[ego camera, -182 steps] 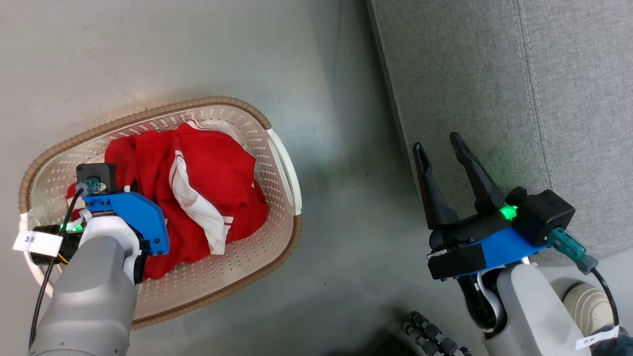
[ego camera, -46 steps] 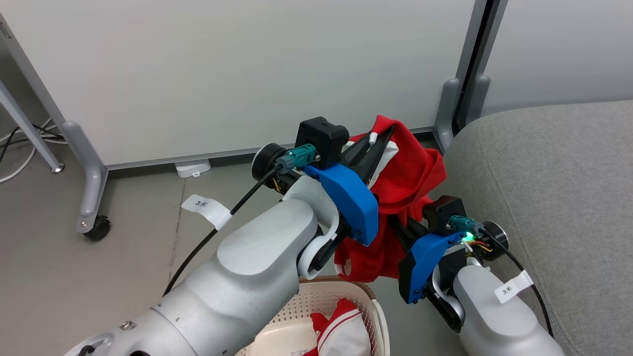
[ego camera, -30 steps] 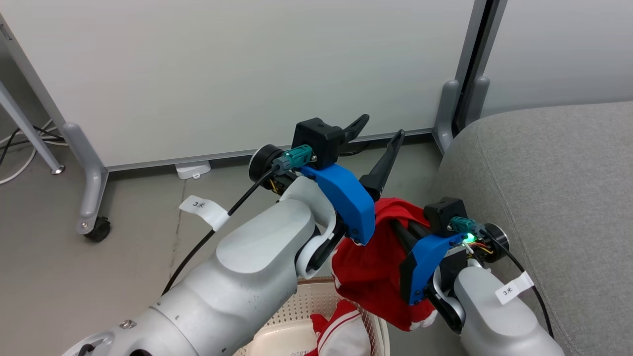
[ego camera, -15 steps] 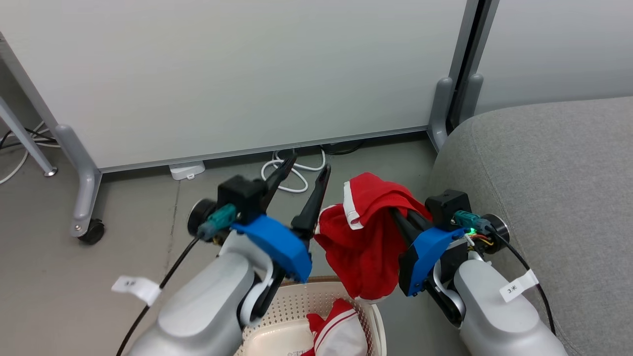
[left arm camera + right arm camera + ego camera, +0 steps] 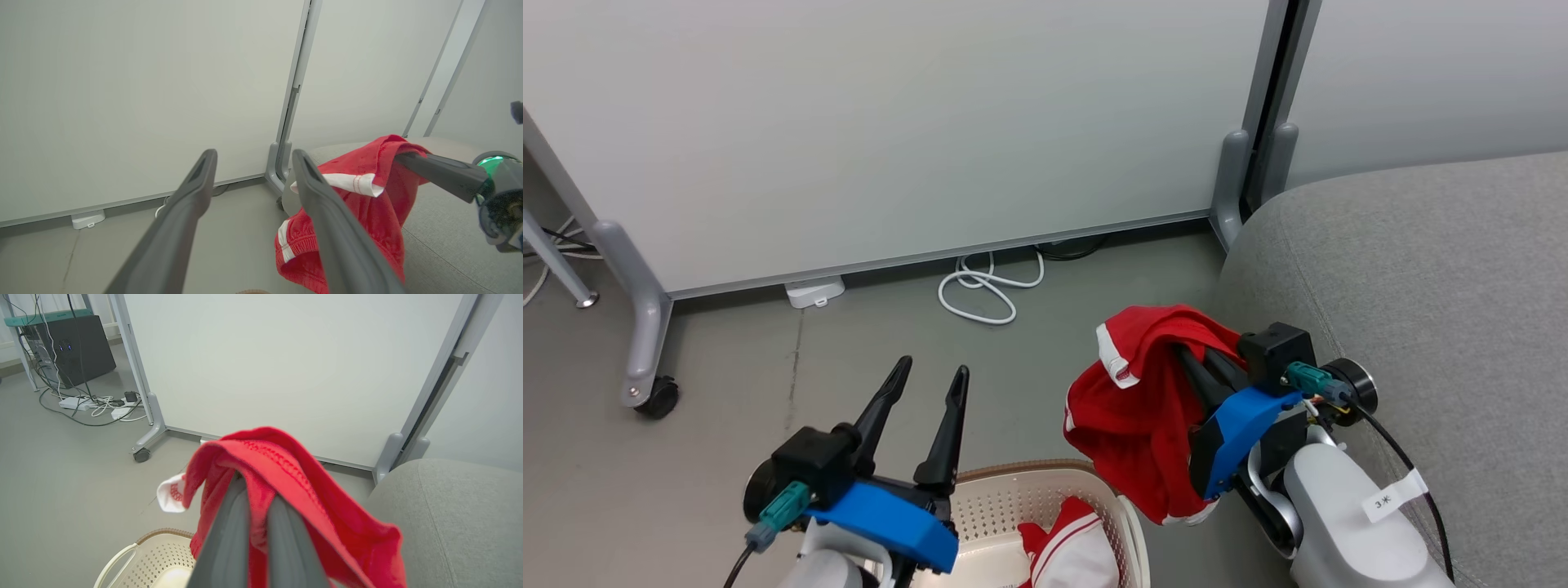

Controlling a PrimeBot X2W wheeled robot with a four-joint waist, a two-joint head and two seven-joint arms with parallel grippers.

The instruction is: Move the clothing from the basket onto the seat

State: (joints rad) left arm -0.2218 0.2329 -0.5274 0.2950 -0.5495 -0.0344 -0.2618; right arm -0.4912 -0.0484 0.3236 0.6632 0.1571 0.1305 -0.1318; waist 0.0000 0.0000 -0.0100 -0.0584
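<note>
Right gripper [image 5: 1186,359] first: its two dark fingers are pressed together, tips buried in the red garment [image 5: 1143,408]. They are clamped on a fold near its top, and the cloth drapes over them like a hood. From that pinch the garment hangs down and to the lower left of the head view, so its long axis runs near vertical, with a white-trimmed hem curling out at the upper left of the bundle. Its lowest edge dangles just beside the right end of the basket [image 5: 1001,510], over the strip of floor [image 5: 727,392] between basket and seat.

Go further out and here is the relation that matters. The seat [image 5: 1421,269] fills the right side of the head view, just right of this wrist, its rounded grey corner rising at the lower right of the right wrist view. The load has to travel rightward and up over that edge, and I judge the hanging tail will need clearance so it doesn't drag.

The left gripper [image 5: 933,367] is at the lower left, fingers spread wide with nothing between them, well apart from the cloth and farther from the seat. A second garment [image 5: 1070,547] sits in the basket at the bottom edge, closest to that free hand.
</note>
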